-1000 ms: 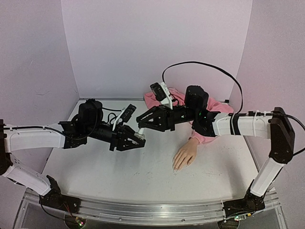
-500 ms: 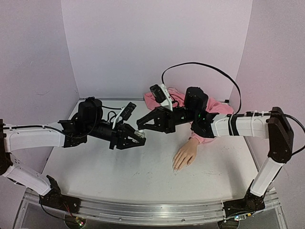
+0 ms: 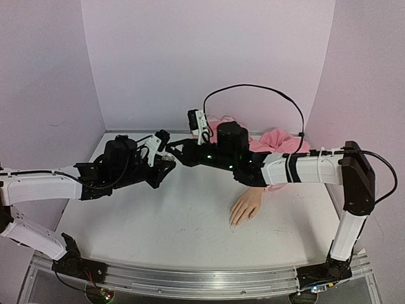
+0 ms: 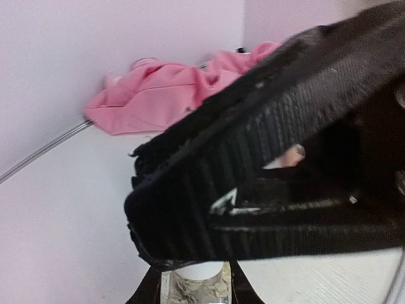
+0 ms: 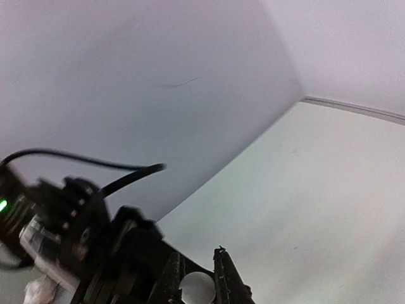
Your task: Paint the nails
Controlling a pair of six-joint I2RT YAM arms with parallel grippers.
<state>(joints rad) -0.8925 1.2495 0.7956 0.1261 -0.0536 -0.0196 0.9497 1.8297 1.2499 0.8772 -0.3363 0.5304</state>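
Note:
The beige mannequin hand [image 3: 247,204] lies palm down right of centre, and its pale nails [image 3: 233,222] point at the near edge. Its pink hoodie sleeve [image 3: 280,142] runs to the back wall and also shows in the left wrist view [image 4: 168,88]. My left gripper [image 3: 166,163] is shut on a tiny clear bottle [image 4: 193,286] and holds it above the table at back left. My right gripper [image 3: 173,149] meets it there and is shut on the bottle's white cap [image 5: 196,288]. In the top view the bottle is hidden between the two grippers.
Pale pink walls close the back and both sides. A black cable [image 3: 253,88] loops above the right arm. The right arm [image 3: 297,168] stretches across the sleeve above the mannequin's wrist. The white table [image 3: 158,221] ends at a metal rail at the near edge.
Both grippers have moved left and toward the back wall and have stayed together. The right arm has stretched further left. The mannequin hand has not moved.

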